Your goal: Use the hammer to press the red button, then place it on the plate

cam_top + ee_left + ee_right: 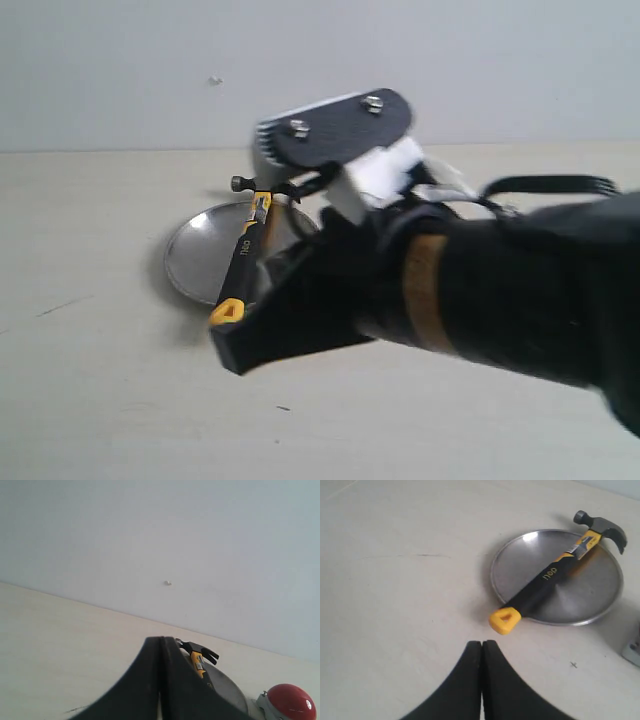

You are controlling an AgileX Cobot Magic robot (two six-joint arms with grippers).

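The hammer (545, 575) lies flat across the silver plate (590, 595). Its dark head hangs over the far rim and its yellow looped tip rests on the table just off the near rim. My right gripper (482, 642) is shut and empty, a short way from that yellow tip; in the exterior view the right gripper (232, 352) is just beside the hammer (245, 250), in front of the plate (195, 255). My left gripper (161, 639) is also shut on nothing, well above the table, with the hammer (197, 660), plate (227, 690) and red button (290, 702) beyond it.
The right arm (480, 290) fills the middle and right of the exterior view and hides the button there. A pale wall (120, 70) stands behind the light tabletop (100, 400). A small dark scratch (574, 665) marks the table near the plate.
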